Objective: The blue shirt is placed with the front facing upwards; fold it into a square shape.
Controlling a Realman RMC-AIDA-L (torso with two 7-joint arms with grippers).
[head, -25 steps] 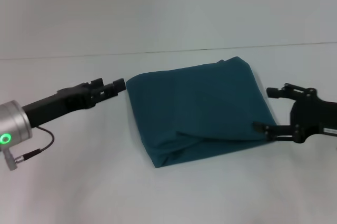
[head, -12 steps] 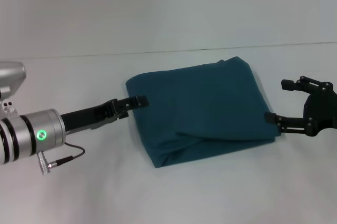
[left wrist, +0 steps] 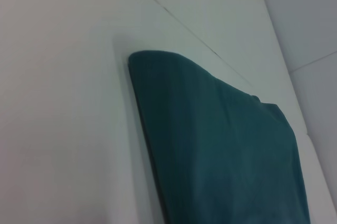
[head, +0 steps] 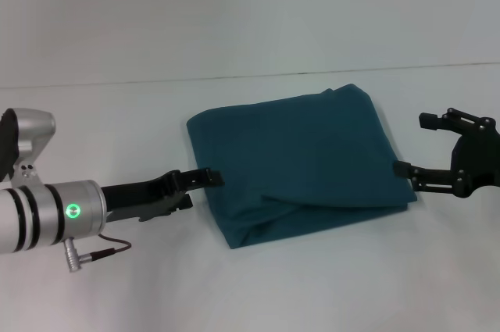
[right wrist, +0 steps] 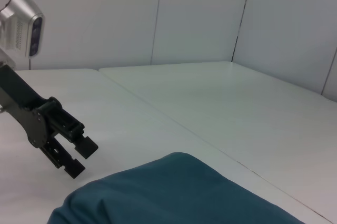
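Head view: blue shirt [head: 297, 156] between both grippers.

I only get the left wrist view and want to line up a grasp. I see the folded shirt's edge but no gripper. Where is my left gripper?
Observer: The left gripper is at the blue shirt's left edge, about midway along it.
Operator: And the right one?
Observer: The right gripper is open beside the shirt's right edge, lower finger close to the front corner.
Operator: Is the fold tidy?
Observer: Roughly rectangular, but a loose layer bulges along the front edge.
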